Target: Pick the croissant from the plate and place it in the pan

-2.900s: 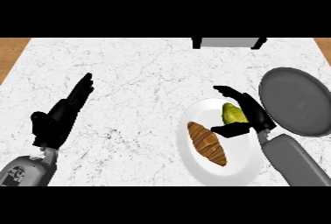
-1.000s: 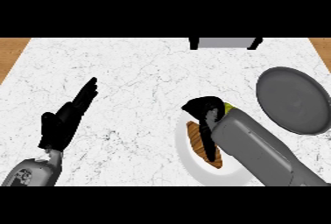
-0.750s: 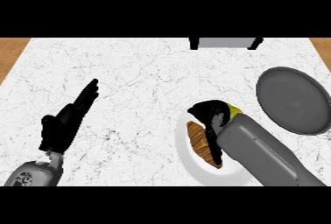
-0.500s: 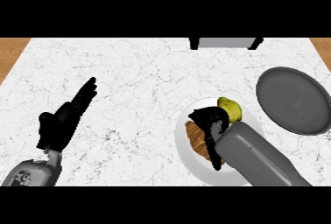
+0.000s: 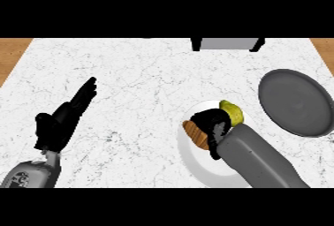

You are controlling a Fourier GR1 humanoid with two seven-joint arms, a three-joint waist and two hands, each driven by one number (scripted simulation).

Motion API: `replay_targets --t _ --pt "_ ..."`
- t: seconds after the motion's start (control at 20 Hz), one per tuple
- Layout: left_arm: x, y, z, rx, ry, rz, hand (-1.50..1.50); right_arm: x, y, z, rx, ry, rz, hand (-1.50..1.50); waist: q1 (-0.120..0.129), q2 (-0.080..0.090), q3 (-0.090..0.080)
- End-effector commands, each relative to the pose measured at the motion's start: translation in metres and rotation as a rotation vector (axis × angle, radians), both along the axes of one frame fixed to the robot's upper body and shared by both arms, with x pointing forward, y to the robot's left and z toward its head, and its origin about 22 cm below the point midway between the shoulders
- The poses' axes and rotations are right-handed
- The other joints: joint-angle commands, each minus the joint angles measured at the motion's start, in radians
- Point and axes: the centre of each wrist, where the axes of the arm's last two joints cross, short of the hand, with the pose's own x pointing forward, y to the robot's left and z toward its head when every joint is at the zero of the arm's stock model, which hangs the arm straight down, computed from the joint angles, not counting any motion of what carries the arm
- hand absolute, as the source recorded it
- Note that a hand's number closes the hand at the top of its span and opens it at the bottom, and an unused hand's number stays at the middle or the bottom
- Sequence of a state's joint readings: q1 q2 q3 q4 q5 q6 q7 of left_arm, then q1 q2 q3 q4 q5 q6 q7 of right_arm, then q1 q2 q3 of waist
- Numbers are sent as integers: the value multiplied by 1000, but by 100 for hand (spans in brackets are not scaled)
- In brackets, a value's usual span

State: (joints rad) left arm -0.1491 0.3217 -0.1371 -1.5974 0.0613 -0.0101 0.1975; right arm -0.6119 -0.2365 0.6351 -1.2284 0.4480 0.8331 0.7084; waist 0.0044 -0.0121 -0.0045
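right robot hand [image 5: 212, 124] curled over the croissant [image 5: 194, 133], grasping it on the plate [image 5: 199, 165]; left robot hand [image 5: 64, 121] released, held above the counter [image 5: 143, 84]; pan [image 5: 297, 102] just beside.

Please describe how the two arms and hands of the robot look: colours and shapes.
Both forearms are smooth grey cylinders ending in black hands with slim fingers and a thumb: left hand, right hand. The left forearm shows a darker grey marking near the lower edge. No cables visible.
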Motion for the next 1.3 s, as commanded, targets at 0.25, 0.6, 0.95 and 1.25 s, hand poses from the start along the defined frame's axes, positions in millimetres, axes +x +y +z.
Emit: replay_targets --t 0.25,0.6,0.95,1.25 --pt "0 -15 -3 -8 14 9 0 -19 19 -8 11 54 48 150 -5 11 4" --pt "5 5 1 3 13 59 0 -66 -13 15 265 -338 -83 150 -63 -3 6" --pt "-14 15 -2 -3 12 67 0 -142 -45 53 463 -689 -159 150 -74 -13 6" --pt "-11 10 -9 10 28 69 0 -193 -66 110 591 -1057 -153 150 -71 -7 6"
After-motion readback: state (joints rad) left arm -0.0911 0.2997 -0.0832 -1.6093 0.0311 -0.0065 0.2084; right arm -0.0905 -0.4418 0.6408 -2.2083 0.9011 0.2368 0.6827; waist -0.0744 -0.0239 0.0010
